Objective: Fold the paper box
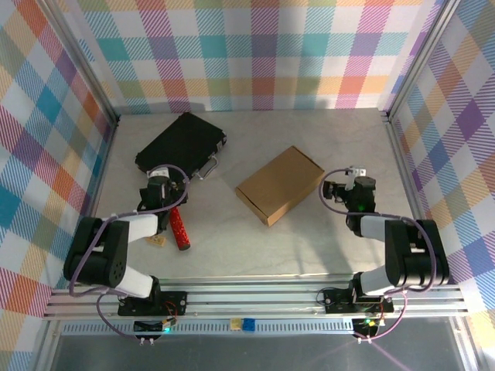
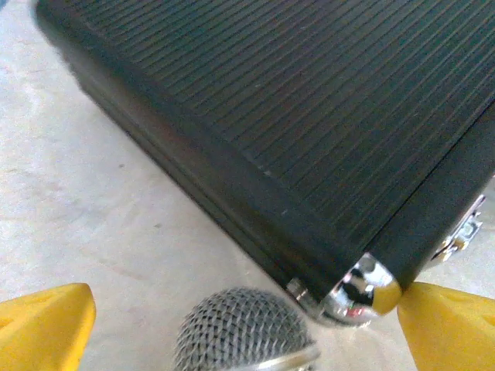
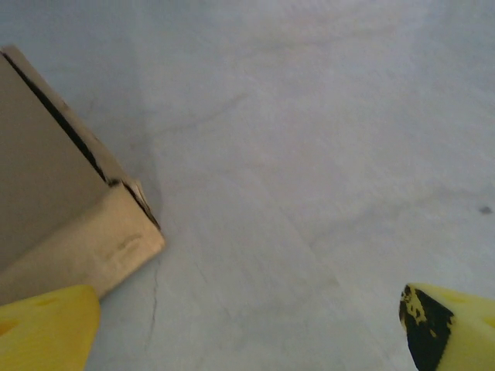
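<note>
Centrally, paper box [image 1: 279, 185] on table [image 1: 309, 247], just beside wide-open right claw [image 1: 332, 191].

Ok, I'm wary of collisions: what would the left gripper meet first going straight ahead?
Probably the microphone head, low between the left gripper's open fingers; the black case sits just beyond. Depth is unclear.

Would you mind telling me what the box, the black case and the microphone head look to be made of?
Box: brown cardboard, matte; its raw edge shows at the corner in the right wrist view. Case: black ribbed shell, probably plastic or coated metal, with a shiny chrome-like corner cap. Microphone head: silvery woven wire mesh, likely metal.
</note>
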